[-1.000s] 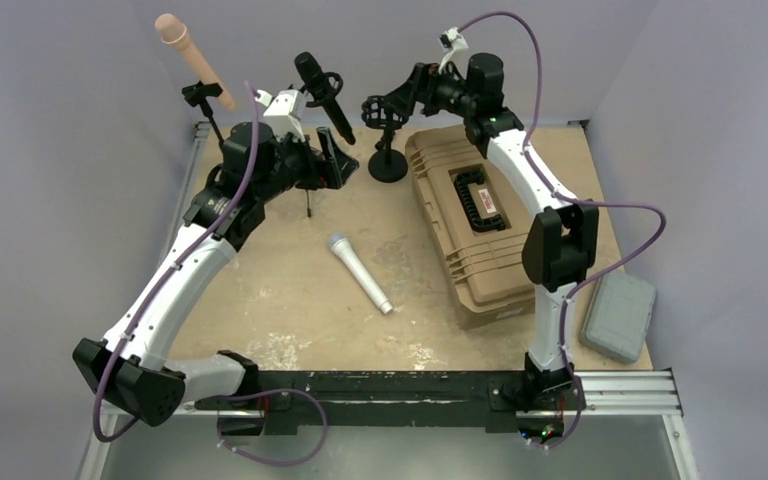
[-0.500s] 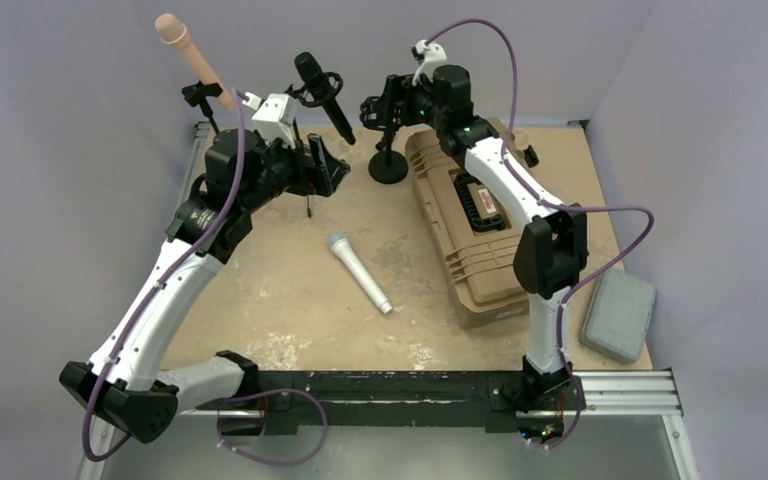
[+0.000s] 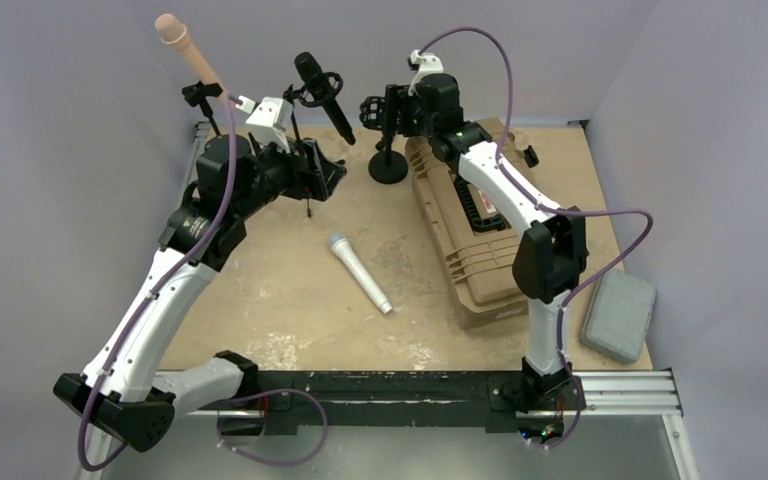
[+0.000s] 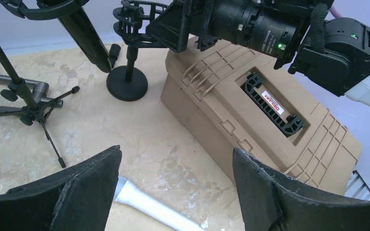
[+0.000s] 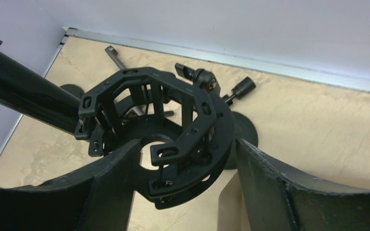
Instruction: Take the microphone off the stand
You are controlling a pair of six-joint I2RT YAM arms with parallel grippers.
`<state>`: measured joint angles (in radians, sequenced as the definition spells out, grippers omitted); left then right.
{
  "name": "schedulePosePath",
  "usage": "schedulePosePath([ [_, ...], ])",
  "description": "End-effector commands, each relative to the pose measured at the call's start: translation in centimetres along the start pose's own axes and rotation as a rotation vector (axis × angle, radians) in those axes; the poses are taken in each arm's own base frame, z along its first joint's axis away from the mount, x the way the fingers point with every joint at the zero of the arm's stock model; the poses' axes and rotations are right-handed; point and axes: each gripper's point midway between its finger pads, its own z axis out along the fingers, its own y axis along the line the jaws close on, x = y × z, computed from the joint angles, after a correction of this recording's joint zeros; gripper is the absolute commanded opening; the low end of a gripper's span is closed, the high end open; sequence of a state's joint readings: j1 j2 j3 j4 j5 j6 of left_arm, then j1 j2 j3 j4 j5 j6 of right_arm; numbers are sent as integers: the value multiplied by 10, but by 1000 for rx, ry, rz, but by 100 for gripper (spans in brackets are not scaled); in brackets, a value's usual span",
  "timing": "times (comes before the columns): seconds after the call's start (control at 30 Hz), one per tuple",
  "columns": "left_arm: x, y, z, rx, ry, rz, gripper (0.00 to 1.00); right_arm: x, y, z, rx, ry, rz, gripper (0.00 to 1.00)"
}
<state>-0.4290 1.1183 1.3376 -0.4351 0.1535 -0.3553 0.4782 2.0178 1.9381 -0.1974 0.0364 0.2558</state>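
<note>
A black microphone (image 3: 321,94) sits tilted in a ring mount on a thin tripod stand (image 3: 307,195) at the back of the table; it also shows in the left wrist view as the black microphone (image 4: 83,34). My left gripper (image 3: 322,168) hangs open just below and in front of it, with nothing between its fingers (image 4: 94,180). My right gripper (image 3: 378,110) is open, its jaws on either side of an empty black shock mount (image 5: 156,130) on a round-base stand (image 3: 388,165), with no clear gap showing on either side.
A silver microphone (image 3: 359,273) lies on the table centre. A beige microphone (image 3: 190,55) stands on a stand at back left. A tan hard case (image 3: 470,225) lies under the right arm, and a grey case (image 3: 618,315) lies at the right edge.
My right gripper has moved down onto the empty shock mount and its jaws have narrowed. The left arm has shifted slightly left and up, jaws unchanged.
</note>
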Motion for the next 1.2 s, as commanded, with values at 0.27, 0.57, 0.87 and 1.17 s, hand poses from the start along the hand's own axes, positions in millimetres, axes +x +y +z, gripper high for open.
schedulePosePath([
  [0.27,-13,-16,-18,64,-61,11,83,-32,48,-32,-81,-74,253,61],
  [0.57,-19,-20,-27,76,-84,11,83,-24,85,-46,-221,-71,352,70],
  [0.87,-22,-20,-32,72,-101,16,83,-34,98,-73,-273,-107,335,70],
  [1.17,-22,-19,-33,66,-102,17,83,-44,48,-82,-57,-152,160,66],
])
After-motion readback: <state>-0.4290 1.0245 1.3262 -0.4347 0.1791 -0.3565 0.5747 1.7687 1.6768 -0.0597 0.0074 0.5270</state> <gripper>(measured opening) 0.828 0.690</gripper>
